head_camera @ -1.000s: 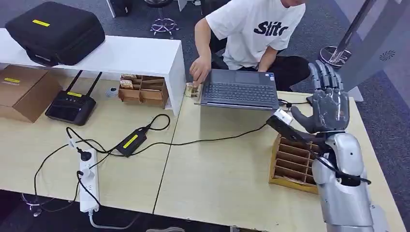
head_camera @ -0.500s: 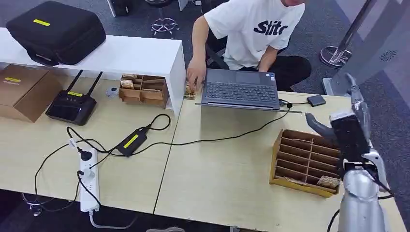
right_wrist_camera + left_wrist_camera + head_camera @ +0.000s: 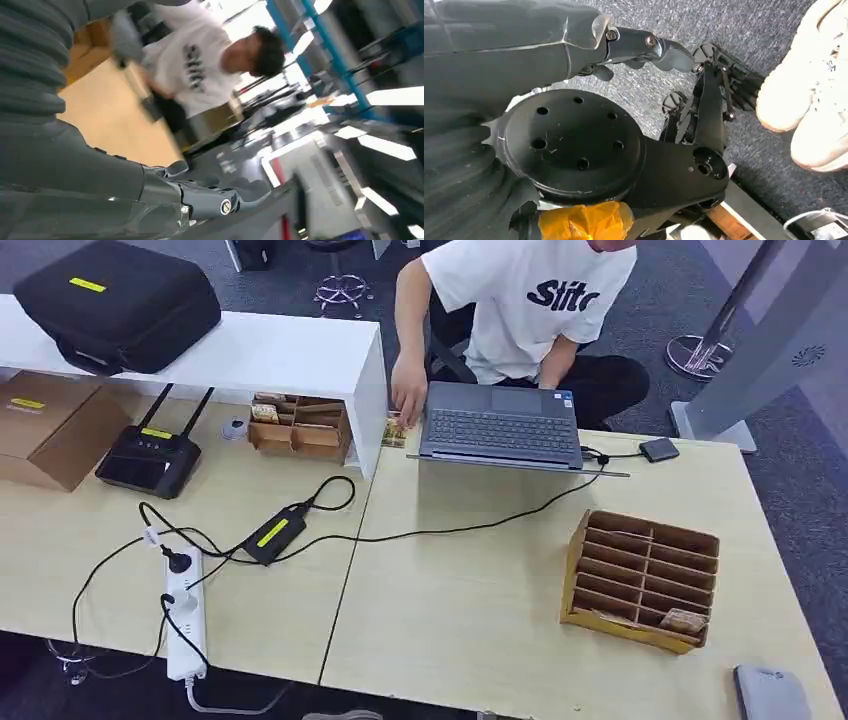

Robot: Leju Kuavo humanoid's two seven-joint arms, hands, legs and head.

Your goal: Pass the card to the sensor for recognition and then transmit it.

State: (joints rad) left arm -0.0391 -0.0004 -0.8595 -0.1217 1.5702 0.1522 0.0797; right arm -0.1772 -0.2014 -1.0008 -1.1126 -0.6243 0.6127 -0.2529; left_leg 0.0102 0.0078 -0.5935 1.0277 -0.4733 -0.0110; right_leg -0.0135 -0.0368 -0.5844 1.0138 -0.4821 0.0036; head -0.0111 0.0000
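A wooden slotted rack stands on the right side of the table, with one patterned card lying in its near right slot. The small black sensor sits on the table beyond the rack, wired to the laptop. A grey device lies at the table's near right corner. In the right wrist view my right hand is empty, against a blurred background. My left hand hangs beside my body with a finger stretched out, holding nothing.
A person in a white T-shirt sits behind the laptop, one hand at its left edge. A cable crosses the table middle. A power strip, remote controller and second wooden rack lie left.
My right arm has dropped back from above the rack and sensor out of the head camera's view. That uncovered the rack and the sensor.
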